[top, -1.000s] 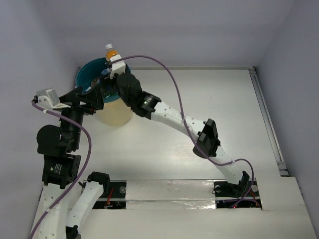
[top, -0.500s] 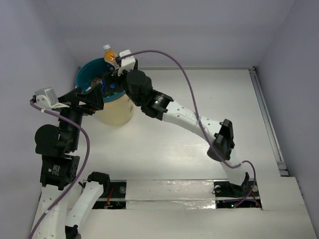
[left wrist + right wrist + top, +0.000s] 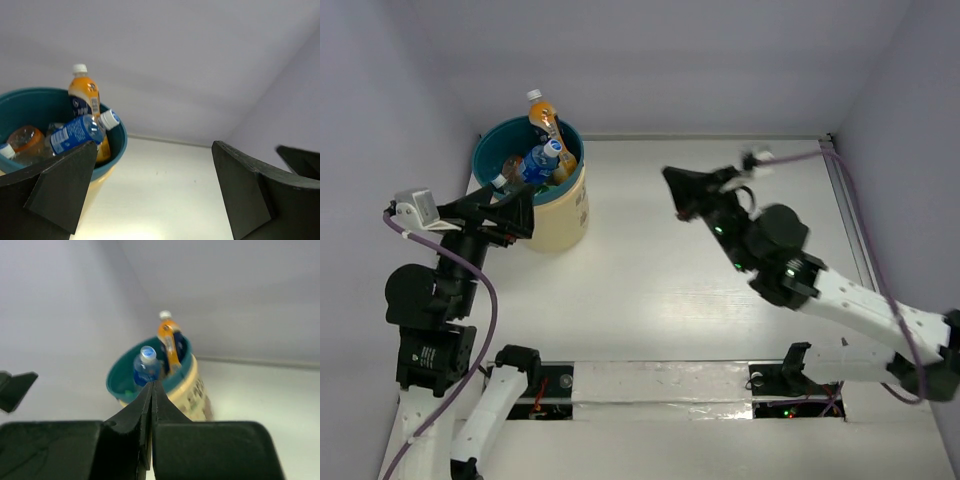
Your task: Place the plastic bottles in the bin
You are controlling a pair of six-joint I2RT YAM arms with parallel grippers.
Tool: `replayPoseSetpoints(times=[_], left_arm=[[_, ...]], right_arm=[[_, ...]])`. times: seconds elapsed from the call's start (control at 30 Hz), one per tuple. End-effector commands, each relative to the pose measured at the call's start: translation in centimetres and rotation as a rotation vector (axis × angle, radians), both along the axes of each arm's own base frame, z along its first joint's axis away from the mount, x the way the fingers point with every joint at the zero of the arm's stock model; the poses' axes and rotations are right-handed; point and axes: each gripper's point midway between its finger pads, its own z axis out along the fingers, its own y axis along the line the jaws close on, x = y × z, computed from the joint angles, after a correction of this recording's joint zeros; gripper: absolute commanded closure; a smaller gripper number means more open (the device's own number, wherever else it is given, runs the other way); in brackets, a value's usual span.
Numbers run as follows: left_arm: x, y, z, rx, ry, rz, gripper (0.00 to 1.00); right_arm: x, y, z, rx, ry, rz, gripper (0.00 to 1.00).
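Glossy plastic bottles (image 3: 542,112) lie in a smooth bin (image 3: 563,222) on a faintly shiny table (image 3: 650,285).

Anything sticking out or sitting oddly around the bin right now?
Yes: the orange bottle stands upright at the far rim of the bin, neck and shoulders well above it. A blue-labelled bottle leans across the pile, cap near the rim.

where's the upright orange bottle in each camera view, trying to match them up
Top external: orange bottle at upper left, poking above the far rim of the bin.
Left wrist: orange bottle at left, the tallest thing in the bin.
Right wrist: orange bottle near centre, above the middle.
Shared landmark: the bin's teal rim.
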Motion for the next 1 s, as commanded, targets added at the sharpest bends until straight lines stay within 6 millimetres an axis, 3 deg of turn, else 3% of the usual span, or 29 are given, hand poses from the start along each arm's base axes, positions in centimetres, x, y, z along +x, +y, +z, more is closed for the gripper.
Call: replayPoseSetpoints(times=[0.0,0.07,0.13,0.17,0.2,0.23,0.3,0.33,0.43,0.97], left_arm=[[-0.9,-0.8,-1.0,0.008,0.004,-0.057,0.01],[-1.0,-1.0,-2.4,0.025,0.029,-0.064,0.01],[-0.8,-1.2,-3.9,0.045,0.073,-0.073,0.01],[-0.8,-1.2,-4.3,0.056,0.084,-0.075,0.01],[-0.9,-1.3,-4.9,0.063,0.097,-0.084,0.01],[-0.8,-1.6,-5.5,0.069,0.111,-0.096,0.01],[-1.0,-1.7,-5.9,0.07,0.111,-0.105,0.01],[-0.9,-1.9,-6.5,0.07,0.12,-0.115,0.01],[-1.0,-2.1,-7.0,0.065,0.123,-0.131,0.01],[-0.5,-2.8,-7.9,0.081,0.144,-0.165,0.01]], right_arm=[[-3.2,-9.4,1.6,0.277,-0.009,-0.088,1.0],[-3.9,-13.5,-0.1,0.332,0.027,-0.167,0.99],[-4.9,-18.5,-3.0,0.361,0.08,-0.271,0.86],[-5.2,-19.8,-3.9,0.389,0.107,-0.297,0.77],[-5.4,-21.1,-4.8,0.402,0.129,-0.329,0.53],[-5.7,-22.9,-6.4,0.403,0.156,-0.376,0.43],[-6.1,-24.0,-7.5,0.434,0.185,-0.39,0.24],[-6.5,-24.8,-8.0,0.442,0.192,-0.397,0.19],[-6.7,-25.5,-8.4,0.442,0.195,-0.405,0.12],[-5.8,-23.7,-8.2,0.343,0.207,-0.42,0.11]])
